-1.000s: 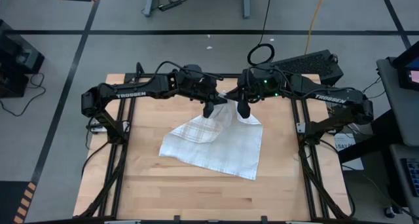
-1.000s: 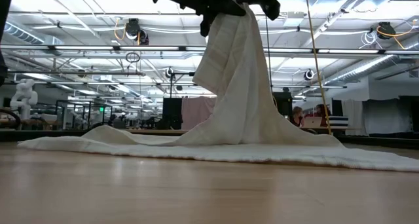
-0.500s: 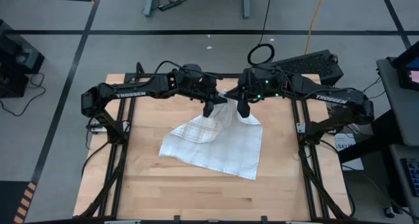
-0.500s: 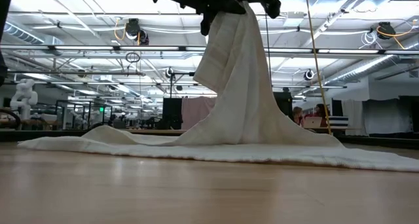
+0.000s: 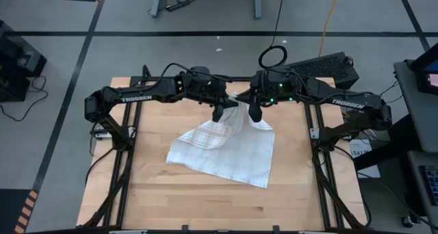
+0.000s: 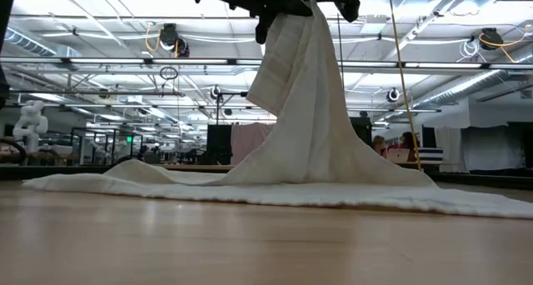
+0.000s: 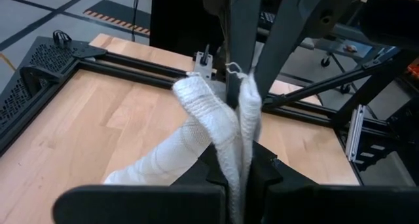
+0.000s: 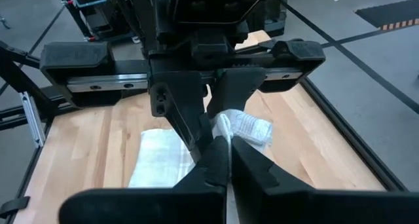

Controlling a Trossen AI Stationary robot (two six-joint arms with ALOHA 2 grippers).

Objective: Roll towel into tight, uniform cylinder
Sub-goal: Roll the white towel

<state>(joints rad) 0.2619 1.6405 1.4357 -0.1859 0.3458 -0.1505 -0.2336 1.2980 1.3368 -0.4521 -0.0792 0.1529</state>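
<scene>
Surface: wooden table [image 5: 157, 193].
Towel [image 5: 226, 148]: one edge lifted — unrolled.
Left gripper [image 5: 218, 115], right gripper [image 5: 254, 115]: both pinching towel.

The right gripper [image 8: 221, 160] has its two dark fingers pressed together on a fold of the white towel [image 8: 243, 127]. Directly opposite, the left gripper [image 8: 211, 133] meets it at the same fold. More towel lies on the wooden table [image 8: 85, 145] below.
</scene>
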